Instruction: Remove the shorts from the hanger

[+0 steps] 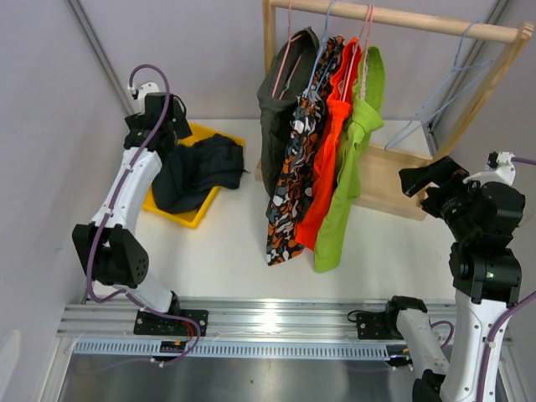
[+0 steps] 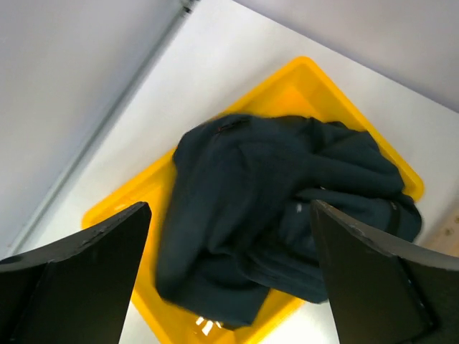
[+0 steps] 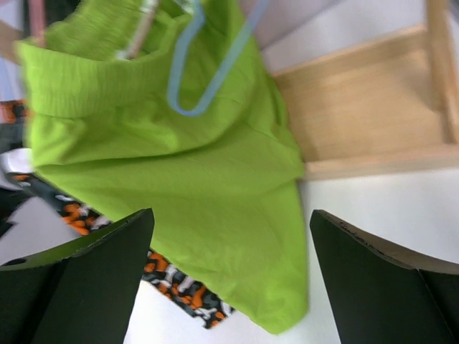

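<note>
Navy shorts (image 2: pixel 272 193) lay crumpled in the yellow plastic tray (image 2: pixel 301 72), left gripper (image 2: pixel 229 206) spread wide above; right gripper (image 3: pixel 232 213) gaping too, facing soft lime shorts (image 3: pixel 201 165).

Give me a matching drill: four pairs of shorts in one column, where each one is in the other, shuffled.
1. navy shorts
2. lime green shorts
3. dark olive shorts
4. camouflage shorts

A. leftmost on the wooden rail
B. in the yellow bin
C. second from the left
D. rightmost on the rail

Pairs: 1-B, 2-D, 3-A, 4-C
</note>
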{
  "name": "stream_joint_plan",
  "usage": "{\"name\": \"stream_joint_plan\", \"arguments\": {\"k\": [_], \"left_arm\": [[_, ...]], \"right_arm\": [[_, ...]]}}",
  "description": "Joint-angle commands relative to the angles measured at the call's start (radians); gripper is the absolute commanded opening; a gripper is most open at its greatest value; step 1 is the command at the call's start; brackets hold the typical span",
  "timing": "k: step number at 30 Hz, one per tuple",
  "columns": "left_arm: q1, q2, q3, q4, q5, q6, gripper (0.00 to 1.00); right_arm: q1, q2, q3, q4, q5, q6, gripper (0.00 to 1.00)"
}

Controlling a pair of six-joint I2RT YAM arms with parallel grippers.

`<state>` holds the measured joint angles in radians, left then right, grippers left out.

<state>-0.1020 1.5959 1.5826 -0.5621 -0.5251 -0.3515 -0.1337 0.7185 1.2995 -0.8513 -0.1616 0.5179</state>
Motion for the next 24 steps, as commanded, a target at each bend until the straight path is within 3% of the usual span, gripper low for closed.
{"name": "stream_joint_plan", "arguments": {"k": [1, 6, 14, 24], "left_arm": [[-0.001, -0.034, 0.010, -0.065, 0.125, -0.035, 0.99], [-0.033, -0.199, -0.073, -0.108, 0.229, -0.060, 0.99], [-0.146, -0.554, -0.394, -0.122, 0.269, -0.026, 0.99], [-0.166, -0.875, -0.712, -0.099, 0.338, 0.008, 0.99]], "right_arm": [[0.003, 0.024, 0.035, 0.201, -0.159, 0.030, 0.99], [0.020, 0.209, 0.211, 0.313, -0.236, 0.108, 0.99], [0.166, 0.527, 0.536, 0.337, -0.145, 0.091, 0.96], [0.187, 0.780, 0.711, 0.357, -0.059, 0.070, 0.70]]}}
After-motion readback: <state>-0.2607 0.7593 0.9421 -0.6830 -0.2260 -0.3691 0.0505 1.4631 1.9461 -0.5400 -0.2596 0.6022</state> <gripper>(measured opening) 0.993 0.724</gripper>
